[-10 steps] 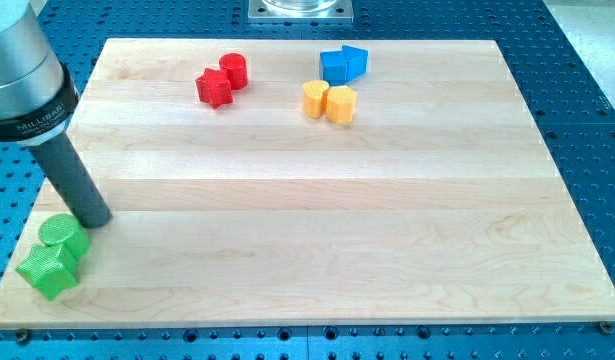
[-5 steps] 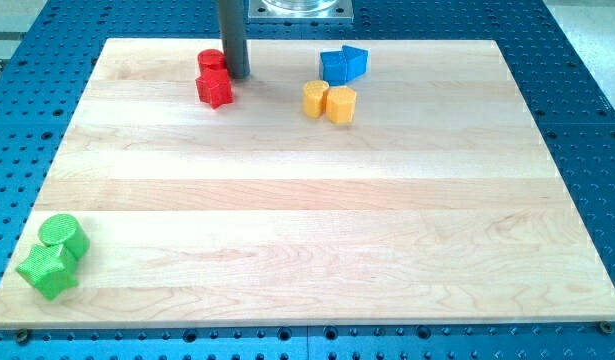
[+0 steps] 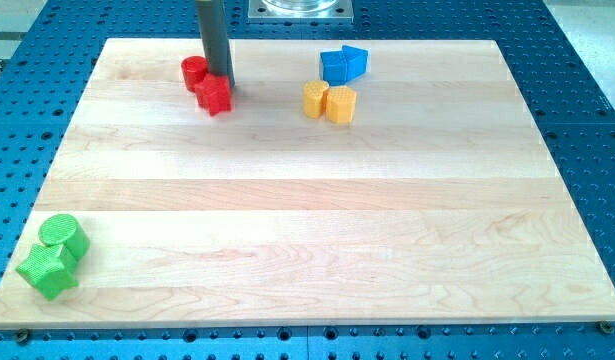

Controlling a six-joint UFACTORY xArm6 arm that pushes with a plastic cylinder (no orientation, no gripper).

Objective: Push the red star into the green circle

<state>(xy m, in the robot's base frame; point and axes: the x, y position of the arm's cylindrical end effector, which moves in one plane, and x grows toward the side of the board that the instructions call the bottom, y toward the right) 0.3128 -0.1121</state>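
The red star [image 3: 215, 96] lies near the view's top left on the wooden board [image 3: 307, 190]. A red cylinder [image 3: 194, 72] sits just up and left of it. My tip [image 3: 220, 79] stands at the star's upper edge, touching it, with the red cylinder to its left. The green circle [image 3: 63, 236] sits at the board's bottom left corner, far from the star. A green star [image 3: 47, 268] touches it from below left.
Two blue blocks [image 3: 343, 64] sit together at the top centre. A yellow heart [image 3: 315, 99] and a yellow hexagon-like block [image 3: 341, 103] sit just below them. Blue perforated table [image 3: 587, 120] surrounds the board.
The rod moved from beside the green blocks to the red ones. The red cylinder has shifted left, and the tip now sits between it and the red star.
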